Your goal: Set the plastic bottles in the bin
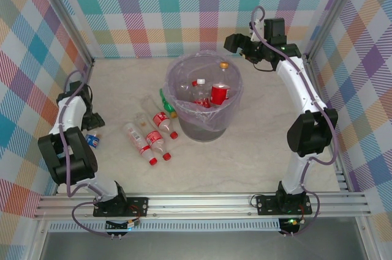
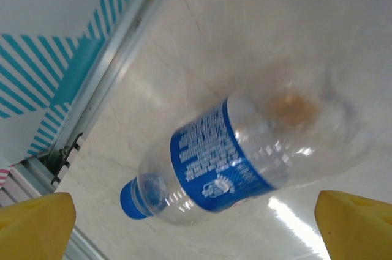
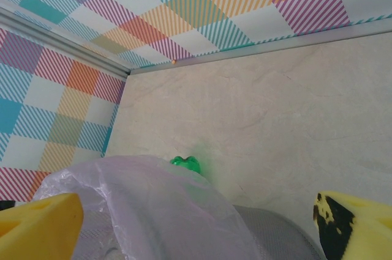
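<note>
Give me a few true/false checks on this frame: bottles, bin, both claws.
1. The blue-label bottle lies on the table below the fingers of the open left claw. True.
2. The right claw grips a bottle. False: it is open and empty, above the bin.
3. Several bottles sit inside the bin. True.
4. The bin lies on its side. False: it stands upright.
5. The loose red-cap bottles lie on the right arm's side of the bin. False: they lie on the left arm's side.

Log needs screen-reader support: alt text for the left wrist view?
A clear bottle with blue label and cap lies on its side on the pale table, beyond the open left gripper, whose yellow fingertips frame the bottom corners. A metal rail and teal-striped wall cross the upper left.
</note>
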